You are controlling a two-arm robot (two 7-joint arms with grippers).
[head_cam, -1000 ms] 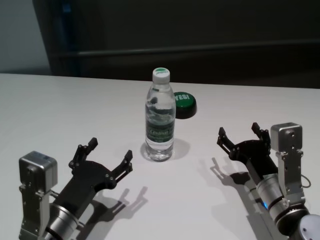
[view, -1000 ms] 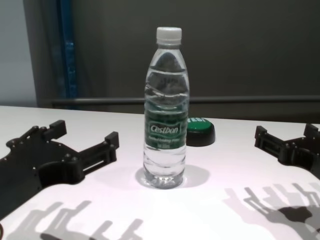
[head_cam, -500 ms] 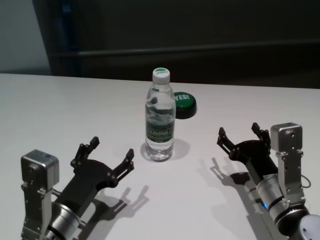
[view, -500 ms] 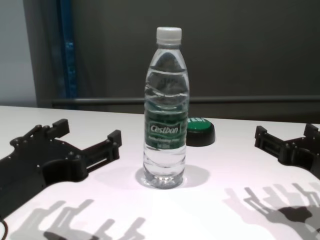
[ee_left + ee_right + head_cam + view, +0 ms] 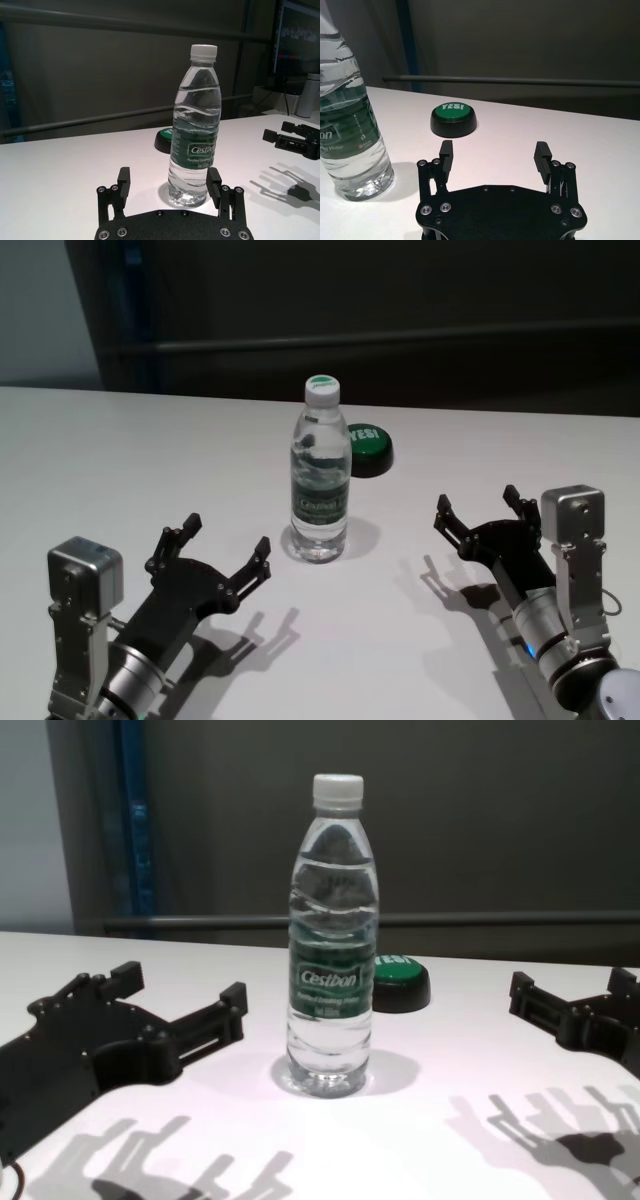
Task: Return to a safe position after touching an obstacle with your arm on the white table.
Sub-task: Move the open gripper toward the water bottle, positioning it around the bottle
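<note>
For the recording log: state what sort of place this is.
Probably an indoor robot lab or test room: a plain white table holds only a water bottle and a green-topped "YES!" button, with dark wall panels and a monitor edge behind.

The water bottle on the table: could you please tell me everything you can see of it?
The water bottle is tall, clear ribbed plastic with a white cap and a green "Cestbon" label, and looks nearly full. It stands upright mid-table on the white table, resting on its base with nothing else touching it. The open left gripper points at it from nearby.
</note>
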